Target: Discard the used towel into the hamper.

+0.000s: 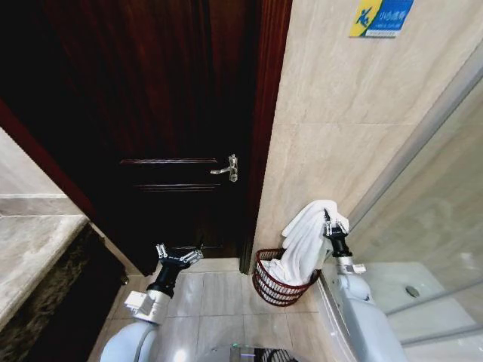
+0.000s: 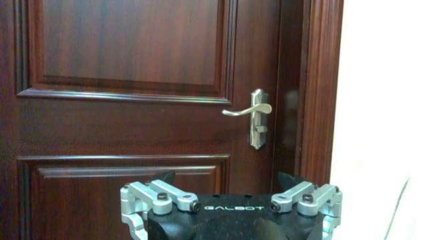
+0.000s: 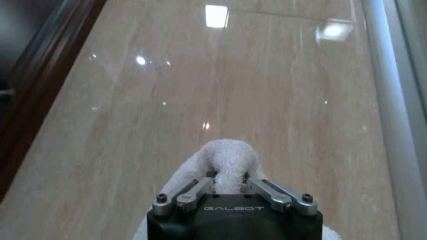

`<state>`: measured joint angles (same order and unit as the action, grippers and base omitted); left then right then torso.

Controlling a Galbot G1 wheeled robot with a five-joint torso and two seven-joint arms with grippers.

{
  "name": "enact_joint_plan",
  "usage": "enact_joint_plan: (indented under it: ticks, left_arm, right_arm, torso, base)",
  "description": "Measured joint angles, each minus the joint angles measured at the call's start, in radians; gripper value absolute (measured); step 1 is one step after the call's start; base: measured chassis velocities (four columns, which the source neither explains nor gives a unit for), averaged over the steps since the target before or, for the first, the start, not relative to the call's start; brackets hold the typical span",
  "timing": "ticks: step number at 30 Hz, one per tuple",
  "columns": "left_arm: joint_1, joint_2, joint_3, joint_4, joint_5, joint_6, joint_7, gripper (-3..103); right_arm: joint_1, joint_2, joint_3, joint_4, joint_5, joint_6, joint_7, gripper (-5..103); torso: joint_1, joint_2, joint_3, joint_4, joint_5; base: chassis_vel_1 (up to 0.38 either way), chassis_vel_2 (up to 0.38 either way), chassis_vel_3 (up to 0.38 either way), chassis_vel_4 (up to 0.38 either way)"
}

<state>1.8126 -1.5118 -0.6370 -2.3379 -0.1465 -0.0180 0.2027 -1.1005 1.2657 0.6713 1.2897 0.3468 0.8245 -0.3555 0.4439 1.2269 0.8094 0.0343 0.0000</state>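
Note:
A white towel (image 1: 306, 241) hangs from my right gripper (image 1: 327, 221), which is shut on its upper fold above the hamper (image 1: 276, 286). The towel's lower end lies inside this dark reddish-brown lattice basket, which stands on the floor against the beige wall. In the right wrist view the fingers (image 3: 200, 186) pinch a bunched ridge of towel (image 3: 228, 159). My left gripper (image 1: 178, 255) is held low in front of the dark wooden door, open and holding nothing; its spread fingers (image 2: 157, 192) show in the left wrist view.
A dark wooden door (image 1: 162, 113) with a silver lever handle (image 1: 227, 169) fills the back. A stone counter (image 1: 30, 249) is at the left. A glass shower partition (image 1: 430, 219) stands at the right. Pale floor tiles (image 1: 215, 294) lie between the arms.

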Motion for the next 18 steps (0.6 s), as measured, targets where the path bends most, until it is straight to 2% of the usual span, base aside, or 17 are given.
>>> enact_joint_plan:
  ticks: [8, 11, 14, 18]
  left_arm:
    - [0.000, 0.000, 0.000, 0.000, 0.000, 0.000, 0.000, 100]
    - [0.000, 0.000, 0.000, 0.000, 0.000, 0.000, 0.000, 100]
    - [0.000, 0.000, 0.000, 0.000, 0.000, 0.000, 0.000, 100]
    - [0.000, 0.000, 0.000, 0.000, 0.000, 0.000, 0.000, 100]
  right_arm:
    - [-0.026, 0.009, -0.006, -0.041, 0.000, 0.001, -0.001, 10]
    - [-0.031, 0.020, -0.007, -0.068, 0.001, 0.002, -0.006, 10]
    - [-0.044, 0.034, -0.008, -0.092, 0.000, -0.001, -0.009, 10]
    - [-0.052, 0.042, -0.010, -0.121, 0.000, -0.001, -0.022, 10]
  torso:
    - [0.001, 0.000, 0.000, -0.0004, 0.0003]
    - [0.001, 0.000, 0.000, -0.0005, -0.0009]
    - [0.000, 0.000, 0.000, -0.0003, 0.0004]
    - [0.000, 0.000, 0.000, 0.0004, 0.0002]
  base:
    - [-0.148, 0.135, 0.145, -0.146]
    - [-0.090, 0.073, 0.053, -0.097]
    - [0.000, 0.000, 0.000, 0.000]
    - [0.068, -0.020, -0.017, 0.034]
